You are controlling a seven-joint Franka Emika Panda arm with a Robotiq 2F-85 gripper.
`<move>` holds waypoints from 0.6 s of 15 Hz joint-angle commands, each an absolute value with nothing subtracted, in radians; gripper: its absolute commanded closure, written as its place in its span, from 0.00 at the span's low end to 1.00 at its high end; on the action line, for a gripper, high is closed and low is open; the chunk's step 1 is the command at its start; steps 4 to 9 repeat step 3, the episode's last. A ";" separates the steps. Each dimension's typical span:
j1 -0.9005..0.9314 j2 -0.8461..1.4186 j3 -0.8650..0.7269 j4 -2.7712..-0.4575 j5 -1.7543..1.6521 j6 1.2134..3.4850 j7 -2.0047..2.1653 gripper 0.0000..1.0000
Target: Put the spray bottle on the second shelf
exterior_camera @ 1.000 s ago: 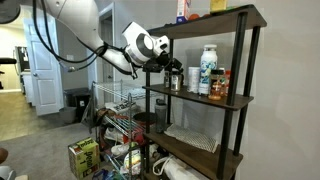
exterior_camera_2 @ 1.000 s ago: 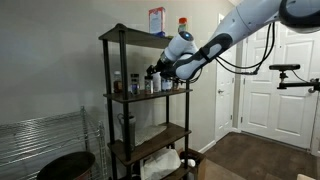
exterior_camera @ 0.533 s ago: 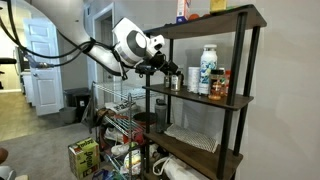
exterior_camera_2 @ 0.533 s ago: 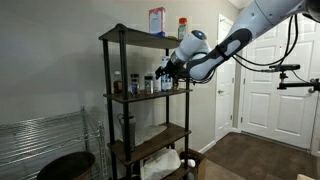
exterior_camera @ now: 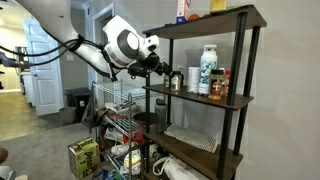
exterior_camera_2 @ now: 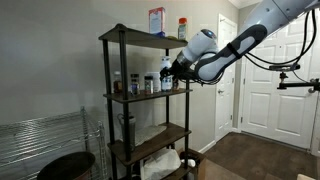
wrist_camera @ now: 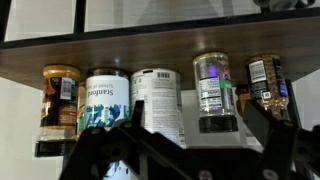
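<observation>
Gripper point(wrist_camera: 185, 150): mine, fingers spread wide, nothing between them.
Spray bottle point(wrist_camera: 214, 92): standing on the second shelf point(exterior_camera: 190, 97) among jars point(wrist_camera: 268, 90), apart from me.
Best move: I'd back straight out, level, brushing nothing.

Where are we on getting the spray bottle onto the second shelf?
Done, it seems: the spray bottle stands on the second shelf, near the tall white bottle. In hand: nothing. The gripper hangs just off the shelf's edge, and the wrist view shows the jaws open and empty. Left: probably only backing the arm clear.
</observation>
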State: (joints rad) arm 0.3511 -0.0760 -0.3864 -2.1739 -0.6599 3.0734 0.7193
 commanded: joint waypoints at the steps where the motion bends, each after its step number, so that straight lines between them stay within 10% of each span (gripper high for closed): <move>1: 0.351 -0.082 -0.386 -2.179 -0.660 3.073 0.719 0.00; 9: 0.351 -0.086 -0.386 -2.182 -0.660 3.073 0.720 0.00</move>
